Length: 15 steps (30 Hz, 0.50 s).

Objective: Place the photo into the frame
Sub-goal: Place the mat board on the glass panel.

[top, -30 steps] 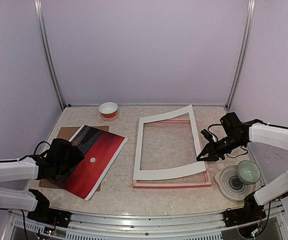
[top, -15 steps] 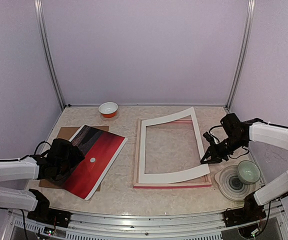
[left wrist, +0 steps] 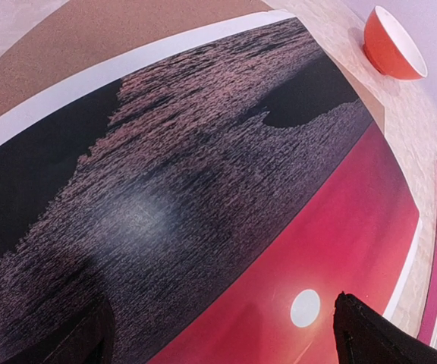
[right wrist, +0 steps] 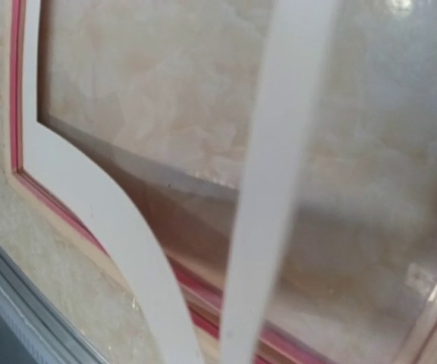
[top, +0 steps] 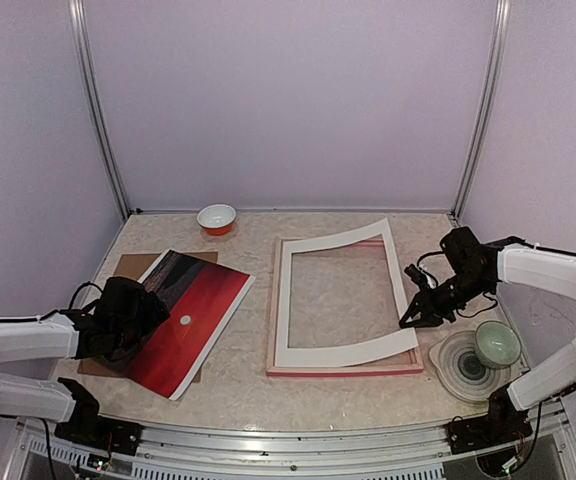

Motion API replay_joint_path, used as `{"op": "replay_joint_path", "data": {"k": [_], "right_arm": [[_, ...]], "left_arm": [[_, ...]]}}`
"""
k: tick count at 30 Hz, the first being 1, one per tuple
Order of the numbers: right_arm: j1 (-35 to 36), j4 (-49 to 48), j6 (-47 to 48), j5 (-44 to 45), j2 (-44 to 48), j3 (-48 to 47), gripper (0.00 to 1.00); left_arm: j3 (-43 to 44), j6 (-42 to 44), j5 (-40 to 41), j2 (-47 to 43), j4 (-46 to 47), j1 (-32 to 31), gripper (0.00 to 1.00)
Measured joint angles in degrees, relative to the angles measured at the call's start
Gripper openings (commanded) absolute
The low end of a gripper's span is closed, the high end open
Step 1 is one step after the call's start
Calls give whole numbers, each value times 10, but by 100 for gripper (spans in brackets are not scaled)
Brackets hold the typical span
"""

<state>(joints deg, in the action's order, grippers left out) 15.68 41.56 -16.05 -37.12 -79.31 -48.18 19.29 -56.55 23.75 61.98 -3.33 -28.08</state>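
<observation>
**Plainly, the photo is parted from the frame, and the mat is in the way**

The photo (top: 193,318) is laid on a brown backing board (top: 133,266) at the left of the tabletop (top: 248,388). Its long axis runs from the near-left to the far-right. The frame (top: 346,370) is laid flat well apart to the photo's right, so a rightward carry is called for. The left hand (top: 140,320) is much the nearer. It is poised over the photo's dark-water end with its fingers (left wrist: 363,334) spread wide, and nothing is gripped between them. Whether the print is touched cannot be told.

A white mat (top: 338,353) is draped over the frame, bowed upward along its right side. The right hand (top: 413,315) is set at that raised edge. Whether the mat is pinched there cannot be told, since the wrist view is crossed by a blurred strip.
</observation>
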Motion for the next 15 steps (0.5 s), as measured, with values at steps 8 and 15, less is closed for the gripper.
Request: {"op": "replay_joint_path", "data": {"k": [8, 15], "right_arm": [[0, -25, -9, -7, -15, 0, 19], [0, -14, -10, 21, -16, -7, 56]], "left_arm": [[0, 0, -4, 1, 1, 0, 99], [0, 0, -4, 1, 1, 0, 99]]}}
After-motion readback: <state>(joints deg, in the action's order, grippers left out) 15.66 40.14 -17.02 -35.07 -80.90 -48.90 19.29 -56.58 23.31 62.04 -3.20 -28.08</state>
